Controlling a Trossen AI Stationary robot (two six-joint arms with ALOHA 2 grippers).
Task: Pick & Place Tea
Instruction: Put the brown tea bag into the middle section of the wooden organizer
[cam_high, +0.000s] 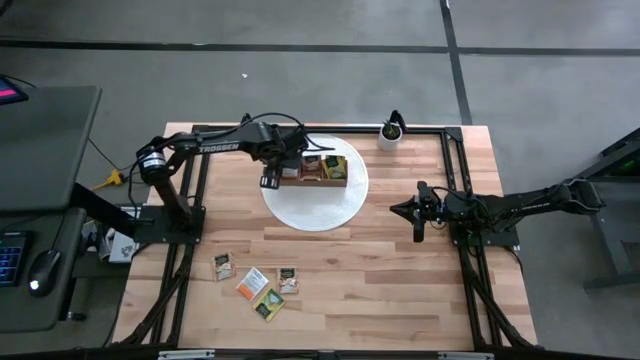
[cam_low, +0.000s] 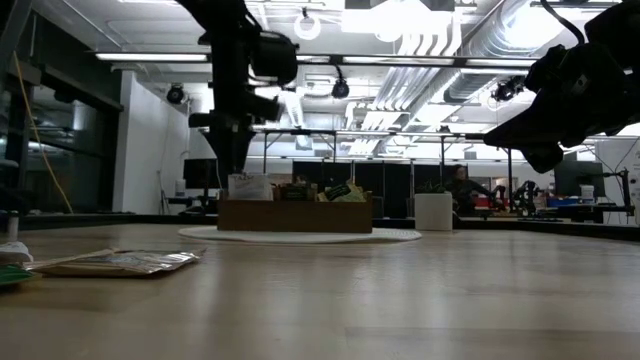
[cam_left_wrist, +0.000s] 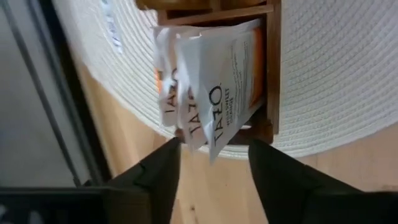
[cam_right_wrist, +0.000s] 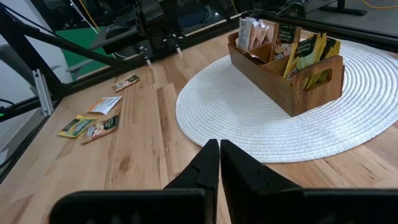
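My left gripper (cam_left_wrist: 211, 171) hangs released over the wooden box (cam_high: 314, 170); the white-orange tea sachets (cam_left_wrist: 208, 87) stand in the end compartment just ahead of its parted jaws. I should lift straight up. My right gripper (cam_right_wrist: 219, 163) waits clenched, empty.

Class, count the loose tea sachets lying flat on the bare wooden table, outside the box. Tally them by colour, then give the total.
Tan flat square paper sachets: 2
White-orange flat square paper sachet: 1
Green-yellow flat square paper sachet: 1
Total: 4
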